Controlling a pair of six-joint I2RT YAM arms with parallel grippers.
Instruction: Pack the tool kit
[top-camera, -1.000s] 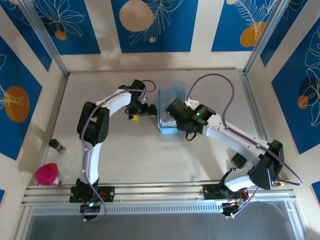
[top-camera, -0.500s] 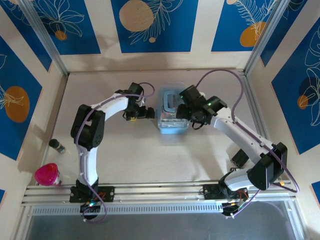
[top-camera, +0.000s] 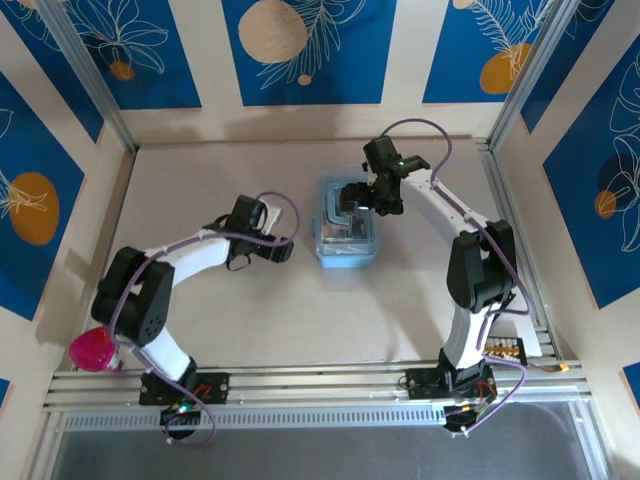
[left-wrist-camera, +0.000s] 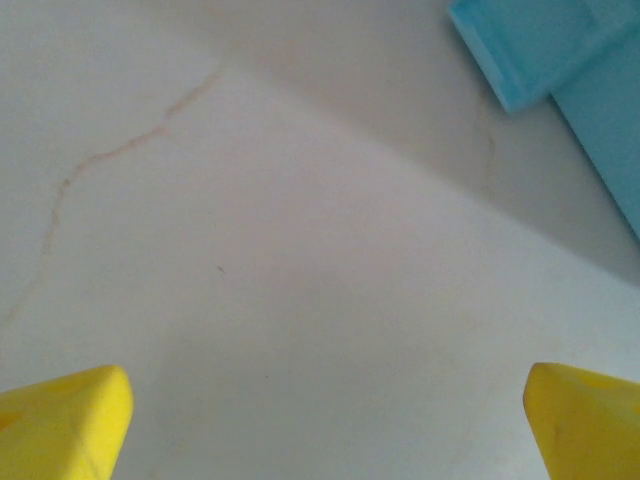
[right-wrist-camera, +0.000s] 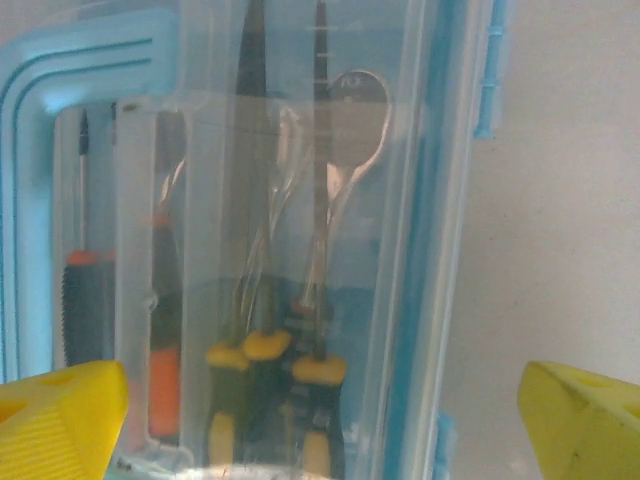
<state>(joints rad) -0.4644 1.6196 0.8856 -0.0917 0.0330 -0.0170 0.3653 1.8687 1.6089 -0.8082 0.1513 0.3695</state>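
Beneath right wrist | tool kit (right-wrist-camera: 300, 200) contents blurred | case edges cropped

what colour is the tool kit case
The case is translucent light blue with a clear lid; the right wrist view shows it best.

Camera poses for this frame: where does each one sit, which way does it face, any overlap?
Top external: above and behind the bases, looking down at the table; left arm and right arm show.
Left wrist: faces down at bare table, tool kit case corner top right; left jaws open, bottom corners.
Right wrist: faces down through the clear lid at the tools; right jaws open, bottom corners.
Shared: the case, all three views.
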